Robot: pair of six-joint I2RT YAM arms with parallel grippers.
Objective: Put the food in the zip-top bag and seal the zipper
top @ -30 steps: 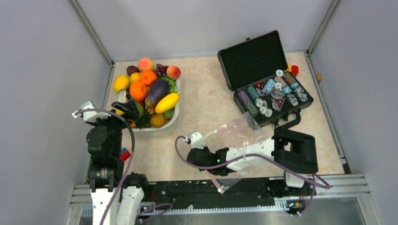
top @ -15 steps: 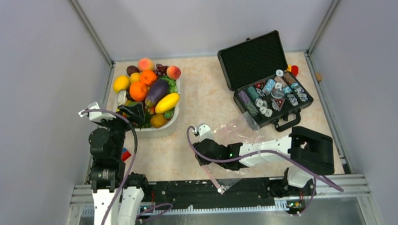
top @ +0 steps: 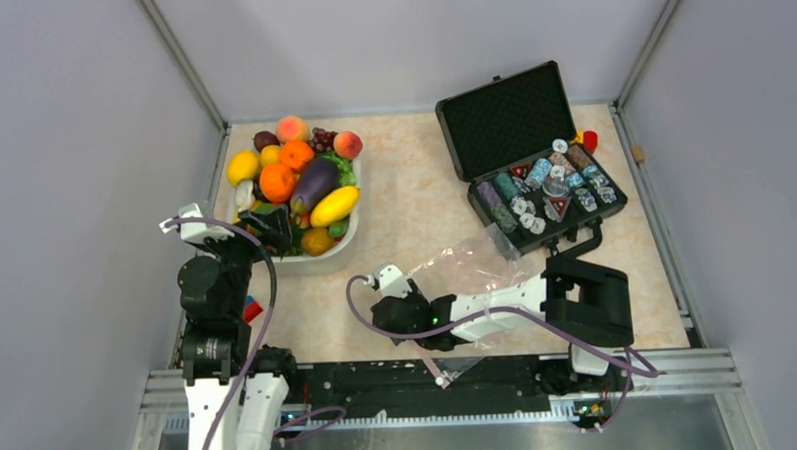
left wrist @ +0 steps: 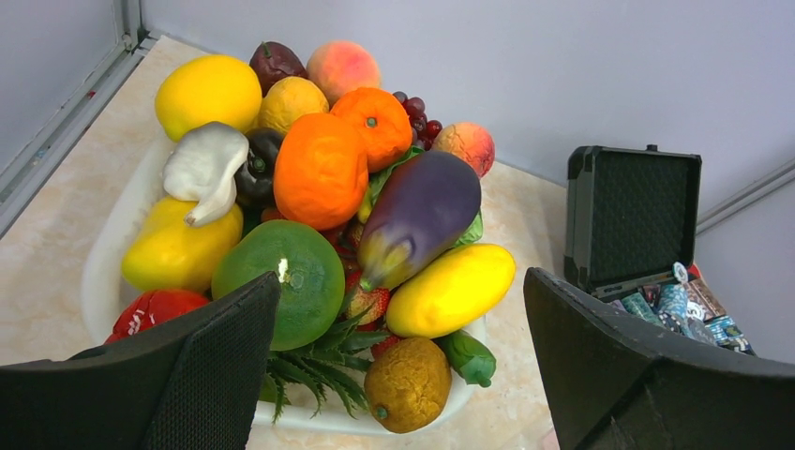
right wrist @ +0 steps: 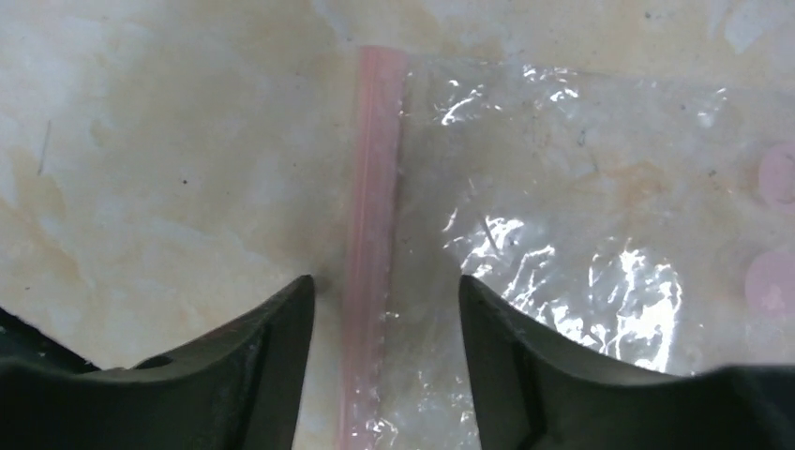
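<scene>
Right gripper (right wrist: pixel 384 291), jaws parted astride the zipper (right wrist: pixel 375 187) of the zip-top bag (right wrist: pixel 581 234) just before the black case (top: pixel 533 170), should pinch 1 lip only (not both); left gripper (left wrist: pixel 401 281) gapes empty at the food (left wrist: pixel 422 211), far left of that case.
</scene>
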